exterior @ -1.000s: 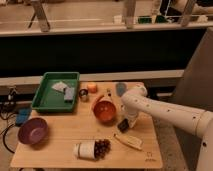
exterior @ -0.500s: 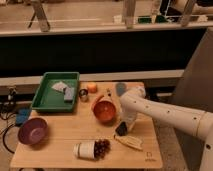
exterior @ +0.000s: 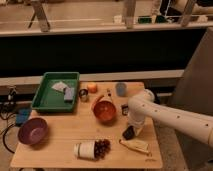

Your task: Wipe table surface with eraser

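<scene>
The table surface (exterior: 65, 145) is a pale wooden top with a small dark logo at its front right corner. My white arm reaches in from the right and bends down to the table. My gripper (exterior: 129, 131) points down at the tabletop, to the right of the orange bowl (exterior: 105, 111) and just behind the banana (exterior: 135, 145). It is shut on the eraser (exterior: 128, 134), a small black block held at its tip against the wood.
A green tray (exterior: 37, 102) with grey-blue blocks (exterior: 69, 93) stands at the back left. A purple bowl (exterior: 33, 131) is at the front left. A tipped white cup (exterior: 85, 149) lies with grapes (exterior: 102, 146) at the front. A blue cup (exterior: 120, 89) stands at the back.
The arm has shifted slightly, and the gripper with the eraser has moved a little toward the table's front edge. The banana has moved to the right and a little toward the front. The other objects have not moved.
</scene>
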### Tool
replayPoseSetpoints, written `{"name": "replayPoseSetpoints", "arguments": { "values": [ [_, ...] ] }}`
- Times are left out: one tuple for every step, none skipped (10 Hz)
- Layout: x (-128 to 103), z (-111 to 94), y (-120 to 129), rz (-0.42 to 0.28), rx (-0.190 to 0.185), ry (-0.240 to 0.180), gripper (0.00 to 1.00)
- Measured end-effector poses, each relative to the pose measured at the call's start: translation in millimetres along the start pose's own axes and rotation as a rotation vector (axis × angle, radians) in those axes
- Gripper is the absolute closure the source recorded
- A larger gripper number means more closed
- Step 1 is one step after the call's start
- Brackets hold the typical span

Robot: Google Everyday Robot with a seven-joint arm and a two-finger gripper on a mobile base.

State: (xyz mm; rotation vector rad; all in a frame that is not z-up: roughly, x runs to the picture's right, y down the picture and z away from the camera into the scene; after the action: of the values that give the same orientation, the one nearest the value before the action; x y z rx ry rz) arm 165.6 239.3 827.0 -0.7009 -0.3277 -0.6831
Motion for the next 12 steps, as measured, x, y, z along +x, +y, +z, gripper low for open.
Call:
{"name": "replayPoseSetpoints", "arguments": {
  "values": [
    [11, 0, 11, 0.037, -0.003, 0.006, 1.00],
    [17, 1, 15, 0.058, -0.004, 0.008, 1.00],
    [23, 2, 16, 0.077, 0.002, 0.005, 1.00],
    [31, 3, 16, 0.106, 0.008, 0.000, 1.00],
    [34, 3, 16, 0.122, 0.012, -0.004, 1.00],
    [41, 2, 15, 0.124, 0.017, 0.007, 1.00],
    [42, 1, 7, 0.113, 0.022, 0.009, 1.00],
    [41, 2, -7, 0.100, 0.028, 0.010, 1.00],
    [41, 4, -22, 0.089, 0.032, 0.012, 1.00],
    [41, 4, -32, 0.078, 0.037, 0.015, 1.00],
    [41, 4, -33, 0.076, 0.038, 0.015, 1.00],
    [41, 3, -32, 0.077, 0.039, 0.015, 1.00]
  ]
}}
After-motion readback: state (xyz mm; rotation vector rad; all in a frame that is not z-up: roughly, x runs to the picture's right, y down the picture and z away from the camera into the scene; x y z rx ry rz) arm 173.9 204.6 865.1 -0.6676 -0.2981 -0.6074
